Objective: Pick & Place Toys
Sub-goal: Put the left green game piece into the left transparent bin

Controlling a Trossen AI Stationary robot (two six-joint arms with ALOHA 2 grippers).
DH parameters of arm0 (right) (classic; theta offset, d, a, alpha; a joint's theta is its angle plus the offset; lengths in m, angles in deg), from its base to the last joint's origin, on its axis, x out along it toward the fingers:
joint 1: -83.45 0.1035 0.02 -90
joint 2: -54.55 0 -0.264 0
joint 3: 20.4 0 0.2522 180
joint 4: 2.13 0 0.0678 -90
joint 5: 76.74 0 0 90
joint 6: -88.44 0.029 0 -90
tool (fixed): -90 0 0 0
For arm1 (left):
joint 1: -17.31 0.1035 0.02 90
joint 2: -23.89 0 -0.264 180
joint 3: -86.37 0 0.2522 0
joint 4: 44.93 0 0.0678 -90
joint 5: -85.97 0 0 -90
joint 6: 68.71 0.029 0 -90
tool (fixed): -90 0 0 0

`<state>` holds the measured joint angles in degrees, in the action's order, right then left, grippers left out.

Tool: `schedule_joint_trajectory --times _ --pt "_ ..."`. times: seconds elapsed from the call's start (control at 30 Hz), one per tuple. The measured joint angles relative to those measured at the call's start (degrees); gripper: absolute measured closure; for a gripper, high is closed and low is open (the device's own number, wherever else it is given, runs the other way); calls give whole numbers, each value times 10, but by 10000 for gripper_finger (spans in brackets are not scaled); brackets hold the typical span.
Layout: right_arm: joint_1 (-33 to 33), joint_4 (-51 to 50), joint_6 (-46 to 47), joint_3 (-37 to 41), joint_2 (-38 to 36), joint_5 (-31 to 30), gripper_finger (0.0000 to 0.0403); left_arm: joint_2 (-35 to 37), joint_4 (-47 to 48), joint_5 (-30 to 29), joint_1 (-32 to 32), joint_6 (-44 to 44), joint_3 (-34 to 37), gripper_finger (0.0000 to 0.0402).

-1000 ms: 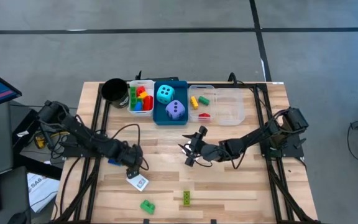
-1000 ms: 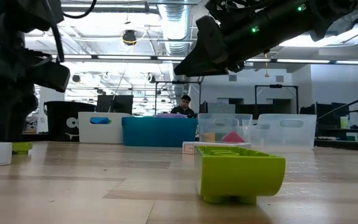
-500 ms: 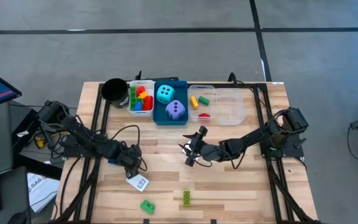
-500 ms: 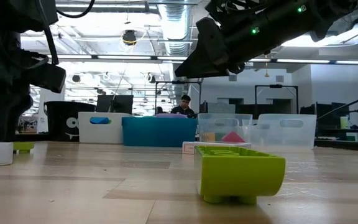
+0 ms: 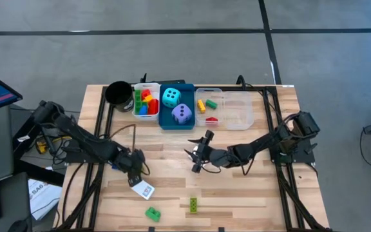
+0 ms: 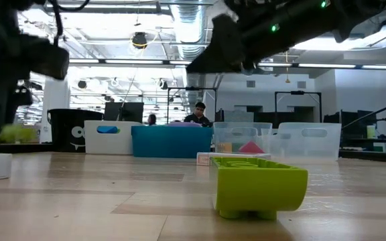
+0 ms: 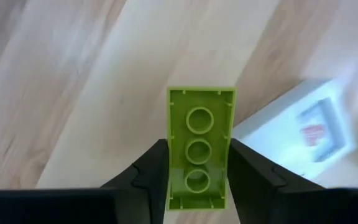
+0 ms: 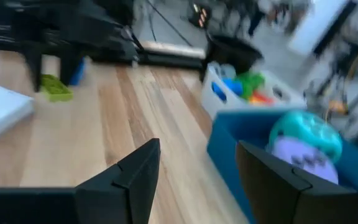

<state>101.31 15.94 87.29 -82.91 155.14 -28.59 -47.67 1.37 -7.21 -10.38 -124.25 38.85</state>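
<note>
The left gripper, near the table's left edge, is clamped on a lime-green brick that shows its hollow underside in the left wrist view, with bare wood beneath it; the low view suggests the brick is just clear of the tabletop, so the step in hand looks like the lift after a pick. Just beside it toward the front edge lies a white card, with a green brick and a yellow-green brick near the front edge awaiting their turn. The right gripper waits mid-table, its fingers apart and holding nothing. Along the back edge sit a black cup, a white tray of mixed bricks, a blue tray with a cyan die and a purple die, and a clear tray with a few pieces. The next move likely calls for carrying the brick back to the white tray, clearing its wall, then letting go over the other bricks
</note>
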Motion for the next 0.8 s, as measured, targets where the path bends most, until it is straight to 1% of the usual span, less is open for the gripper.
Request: schedule_joint_trajectory --times 0.1,0.23,0.33,0.43,0.5,0.6,0.67,0.73,0.8 --pt "13 50 -82 0 0 6 198 43 -4 -5 11 11 0 278" --pt "30 90 -202 0 0 46 198 97 -25 -9 41 49 -1 278" --pt "37 110 -261 0 0 75 198 131 -76 15 73 95 -1 278" --pt "36 136 -287 0 0 112 198 152 -146 64 108 133 -1 278" --pt "32 154 -295 0 0 140 198 160 -195 104 133 144 -1 278" --pt "24 153 -295 -10 0 183 198 160 -259 161 165 148 -2 278" --pt "19 154 -295 -21 0 218 198 153 -299 183 181 148 -2 278" --pt "14 151 -294 -35 0 256 198 148 -319 200 191 148 -2 278" --pt "11 140 -295 -51 0 279 198 137 -343 214 197 148 -3 278"
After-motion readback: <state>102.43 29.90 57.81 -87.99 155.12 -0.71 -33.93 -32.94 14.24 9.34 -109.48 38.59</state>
